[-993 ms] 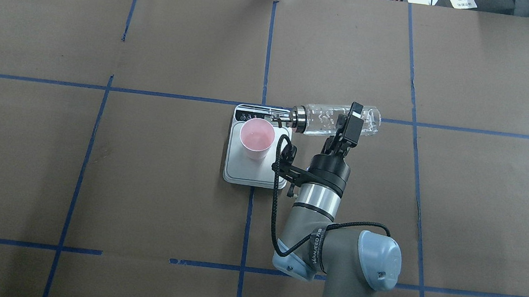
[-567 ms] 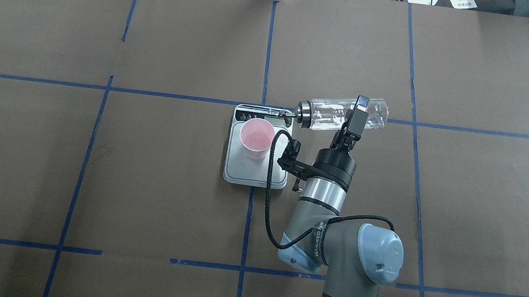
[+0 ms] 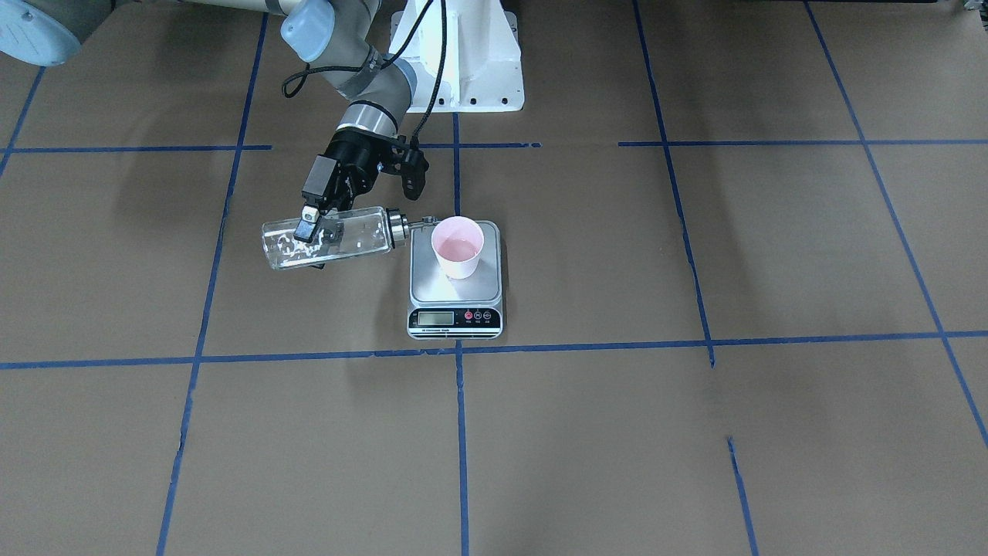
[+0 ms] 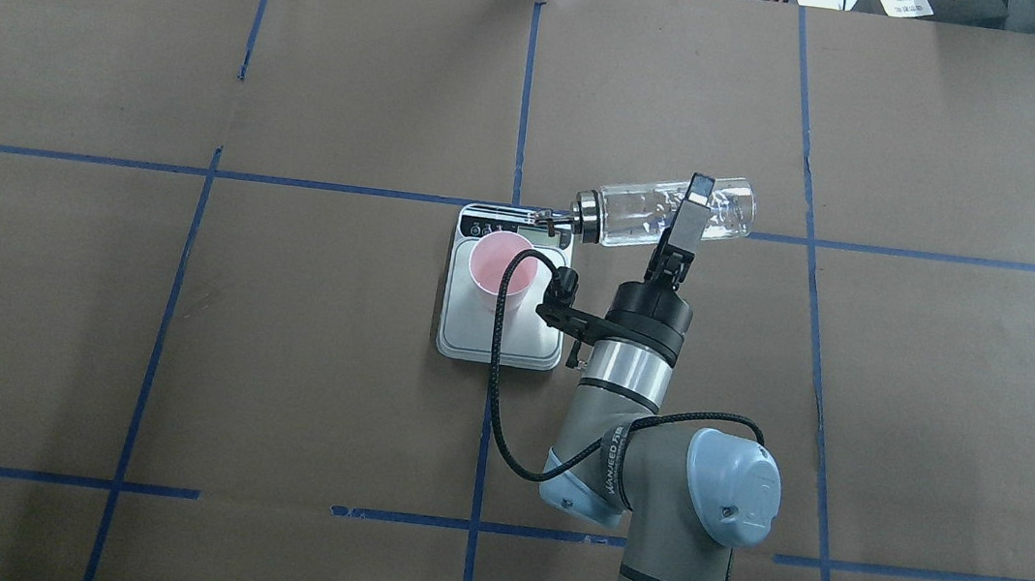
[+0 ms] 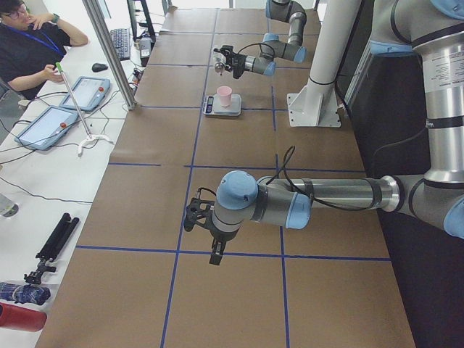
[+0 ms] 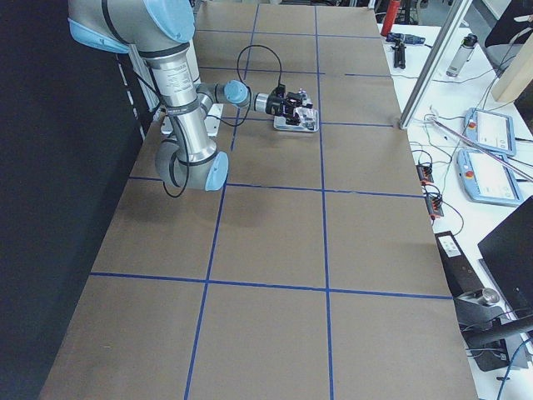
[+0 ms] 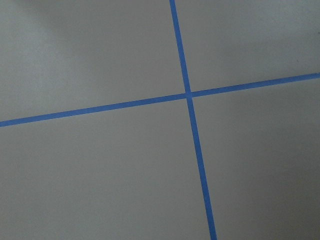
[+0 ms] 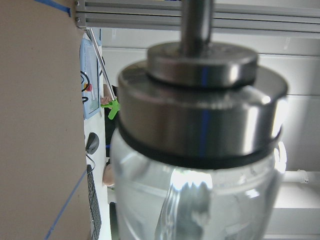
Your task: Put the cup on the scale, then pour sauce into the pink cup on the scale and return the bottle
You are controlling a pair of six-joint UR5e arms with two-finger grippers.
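Far off on the robot's left, the left gripper (image 5: 215,255) hangs over the brown paper table (image 4: 277,351); whether its fingers are spread or pressed together cannot be told. Near the table's middle, the scale (image 4: 497,342) lies flat with the pink cup (image 4: 502,269) upright on its steel plate, a little clear sauce (image 3: 457,249) pooled inside. Right of the cup, the glass bottle (image 4: 633,218) is held almost level in the air, its metal spout (image 4: 549,223) just beside the cup's rim. The right gripper (image 4: 690,211) pinches the bottle's body.
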